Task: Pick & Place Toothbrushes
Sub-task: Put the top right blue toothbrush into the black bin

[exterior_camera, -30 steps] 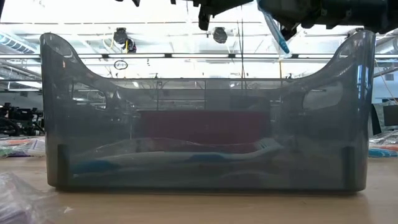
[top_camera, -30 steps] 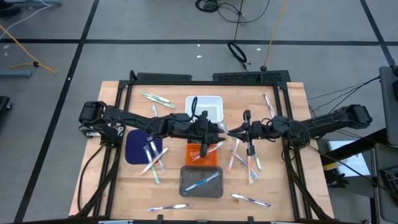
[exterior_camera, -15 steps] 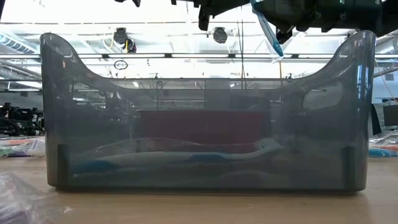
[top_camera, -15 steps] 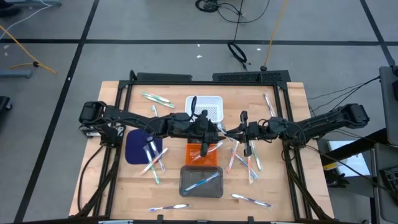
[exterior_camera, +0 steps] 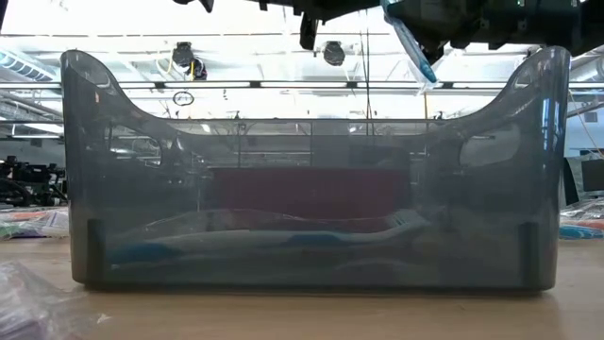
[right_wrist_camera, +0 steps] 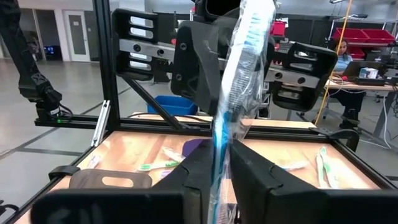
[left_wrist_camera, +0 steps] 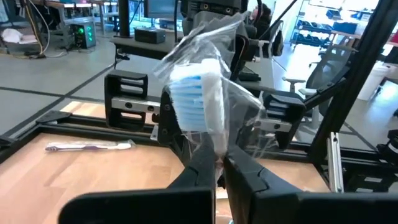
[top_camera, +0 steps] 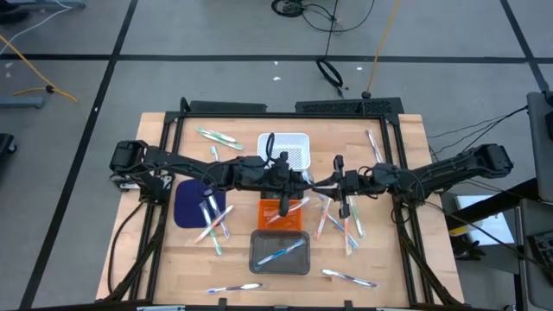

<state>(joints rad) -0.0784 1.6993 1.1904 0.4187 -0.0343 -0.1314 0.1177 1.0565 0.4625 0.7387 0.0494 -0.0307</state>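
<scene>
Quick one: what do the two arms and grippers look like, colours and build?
Both arms are black and jointed, with dark cables trailing from their bases. The left gripper and right gripper each have two flat, matte black fingers; no markings are readable.

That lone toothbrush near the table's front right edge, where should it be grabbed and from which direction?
Grip the toothbrush at mid-handle, coming straight down from above. It lies flat on the table, apart from the others, so the fingers should close across its thin width, crosswise to its length. Gripped near one end, it would likely swing.
</scene>
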